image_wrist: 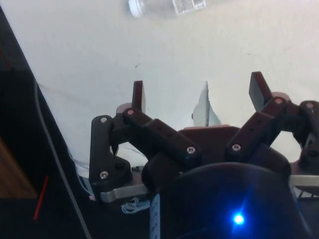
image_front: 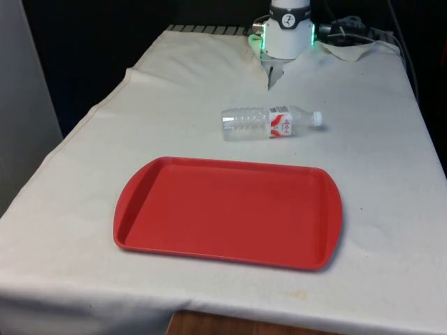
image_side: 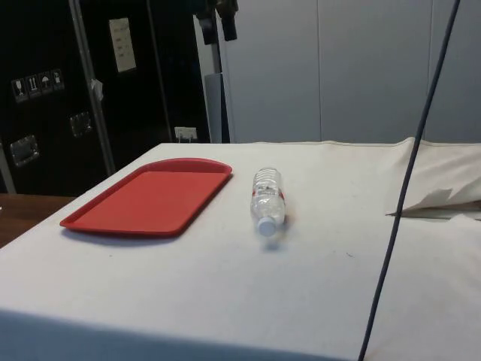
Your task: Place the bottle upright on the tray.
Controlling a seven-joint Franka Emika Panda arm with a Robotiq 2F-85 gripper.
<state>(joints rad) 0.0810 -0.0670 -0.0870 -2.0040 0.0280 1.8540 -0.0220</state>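
One clear plastic bottle [image_front: 271, 123] is lying on its side on the white cloth [image_front: 377, 181], between the red tray [image_front: 227, 211] and the table's far edge, with its white cap [image_front: 316, 118] pointing toward the front view's right. The gripper [image_wrist: 197, 92] is hanging above the cloth, well apart from the bottle [image_wrist: 164, 6], with its two fingers [image_wrist: 138, 95] standing wide open and gripping nothing. The cloth is covering most of the table. In the side view, dark cabinets [image_side: 45, 90] are standing behind the table. The tray [image_side: 150, 197] is lying flat near the table's near edge, and nothing is lying in it.
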